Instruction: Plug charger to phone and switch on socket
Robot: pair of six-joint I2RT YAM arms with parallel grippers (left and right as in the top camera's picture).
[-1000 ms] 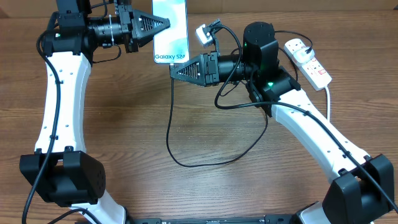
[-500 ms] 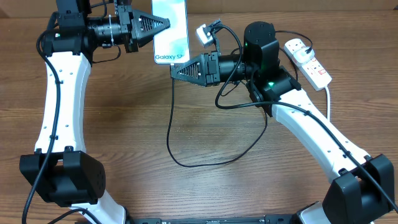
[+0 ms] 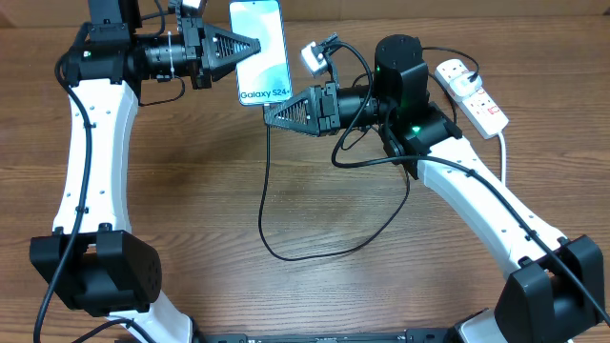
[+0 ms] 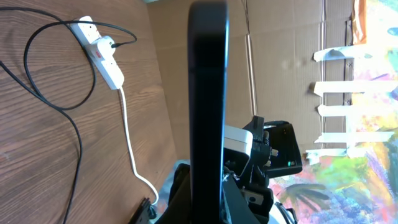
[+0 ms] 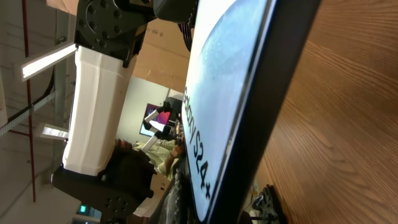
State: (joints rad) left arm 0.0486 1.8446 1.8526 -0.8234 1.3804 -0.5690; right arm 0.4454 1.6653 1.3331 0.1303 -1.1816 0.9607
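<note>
Fingers on the left gripper (image 3: 255, 44) are closed on the phone (image 3: 269, 69), gripping it from its left edge. The screen is lit, faces up and is slightly skewed, at the far side of the table (image 3: 191, 219). The phone is held up clear of the wood. The left wrist view shows it edge-on (image 4: 208, 93).

Right gripper (image 3: 270, 111) sits just below the phone's bottom edge with its fingers pinched together on the charger (image 3: 261, 205) near the connector end. The tip itself is too small to make out. The cable drops from there, loops across the table and runs back toward the right arm.

Power strip (image 3: 474, 95) is at far right, well apart from the phone, with a white plug seated in one outlet. Switch state isn't readable.
</note>
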